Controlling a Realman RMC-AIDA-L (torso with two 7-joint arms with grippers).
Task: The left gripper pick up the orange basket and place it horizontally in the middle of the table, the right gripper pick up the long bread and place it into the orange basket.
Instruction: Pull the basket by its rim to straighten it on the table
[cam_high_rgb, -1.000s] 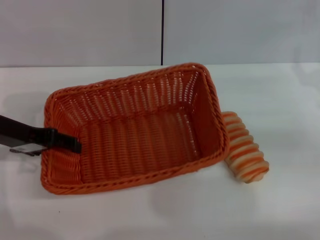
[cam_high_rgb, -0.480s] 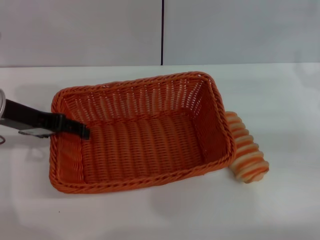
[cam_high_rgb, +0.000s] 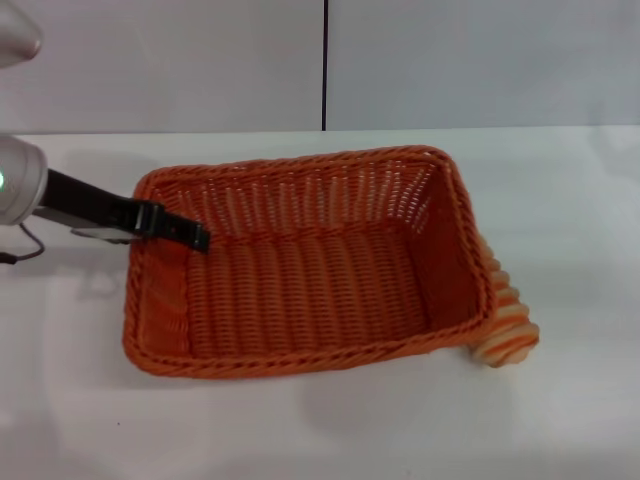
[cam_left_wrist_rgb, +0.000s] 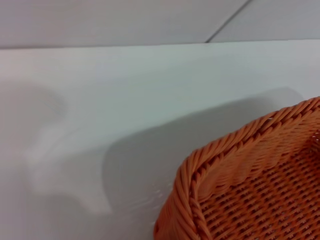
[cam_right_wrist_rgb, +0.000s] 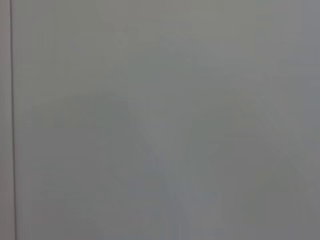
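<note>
The orange basket (cam_high_rgb: 310, 265) lies lengthwise across the middle of the white table (cam_high_rgb: 560, 190). Its corner also fills the lower right of the left wrist view as woven orange basket rim (cam_left_wrist_rgb: 235, 165). My left gripper (cam_high_rgb: 172, 230) reaches in from the left, shut on the basket's left end wall, with one black finger (cam_high_rgb: 185, 235) showing inside the rim. The long bread (cam_high_rgb: 508, 325), cream with orange stripes, lies on the table against the basket's right end, partly hidden behind that rim. The right gripper is out of view; the right wrist view shows only a plain grey surface.
A grey wall (cam_high_rgb: 450, 60) with a dark vertical seam stands behind the table. White tabletop stretches in front of the basket and to its right beyond the bread.
The left gripper has carried the basket to the right and turned it closer to level across the table. The basket's right end now covers part of the bread.
</note>
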